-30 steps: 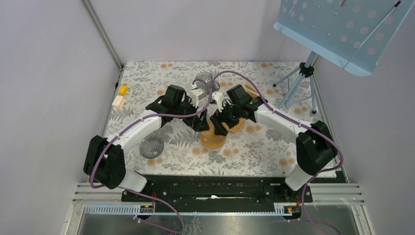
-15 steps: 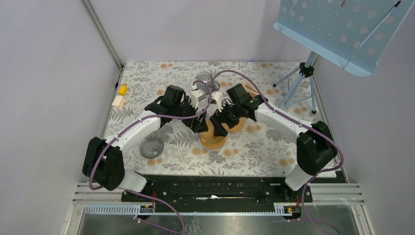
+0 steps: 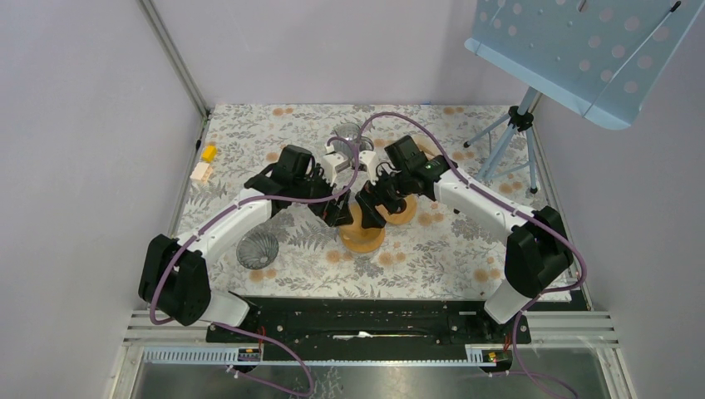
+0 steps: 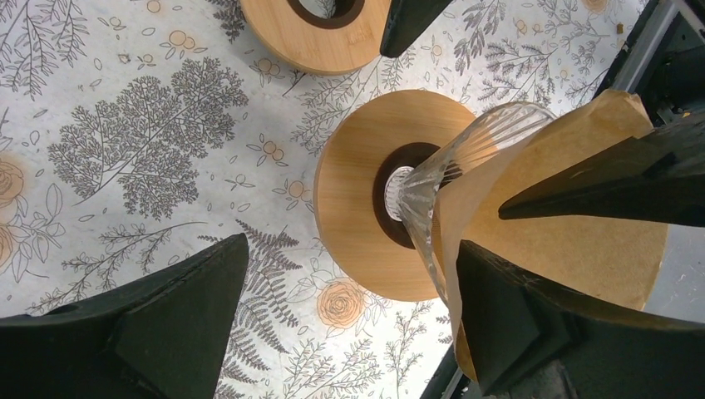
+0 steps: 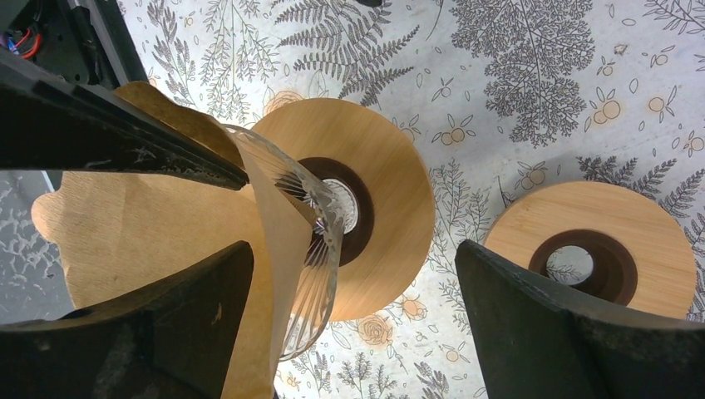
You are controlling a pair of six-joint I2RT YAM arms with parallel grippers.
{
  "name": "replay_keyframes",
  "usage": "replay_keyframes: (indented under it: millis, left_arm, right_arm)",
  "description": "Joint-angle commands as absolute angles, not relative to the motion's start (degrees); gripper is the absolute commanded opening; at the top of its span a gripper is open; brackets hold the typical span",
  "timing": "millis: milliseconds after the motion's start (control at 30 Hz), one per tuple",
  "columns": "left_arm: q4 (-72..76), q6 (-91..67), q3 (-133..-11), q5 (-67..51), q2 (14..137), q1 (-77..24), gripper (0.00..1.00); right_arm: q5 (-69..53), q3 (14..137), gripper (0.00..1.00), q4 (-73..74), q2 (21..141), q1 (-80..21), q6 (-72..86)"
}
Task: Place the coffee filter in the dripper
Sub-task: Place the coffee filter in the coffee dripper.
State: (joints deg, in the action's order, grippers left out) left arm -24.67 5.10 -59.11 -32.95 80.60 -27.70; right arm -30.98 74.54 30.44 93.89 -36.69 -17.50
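Light was bright, even and diffuse; shadows fell soft and faint. The 2 wrist views held the tablecloth (image 4: 125,150) sharp, stretched toward the edges.

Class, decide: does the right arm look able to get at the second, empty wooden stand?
Probably yes: the wooden stand lies uncovered right beside the open right gripper, with nothing between.

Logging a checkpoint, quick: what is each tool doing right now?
Left tool: open, clamped on nothing; the coffee filter lies against one finger.
Right tool: open, clamped on nothing.
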Motion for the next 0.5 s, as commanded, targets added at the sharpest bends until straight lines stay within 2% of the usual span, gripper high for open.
replay_keyframes:
  millis: [0, 467]
  left_arm:
    - [-25.0, 5.71, -61.49, -34.49, 78.23, -28.04, 0.99]
    - [-26.5, 5.07, -63.87, -35.99, 77.77, -28.04, 0.99]
  right_arm:
    - [-31.42, 77.57, 0.99, 31.85, 91.68, -36.41, -17.55]
    - [-30.95, 79.35, 0.99, 33.4, 89.78, -36.08, -18.63]
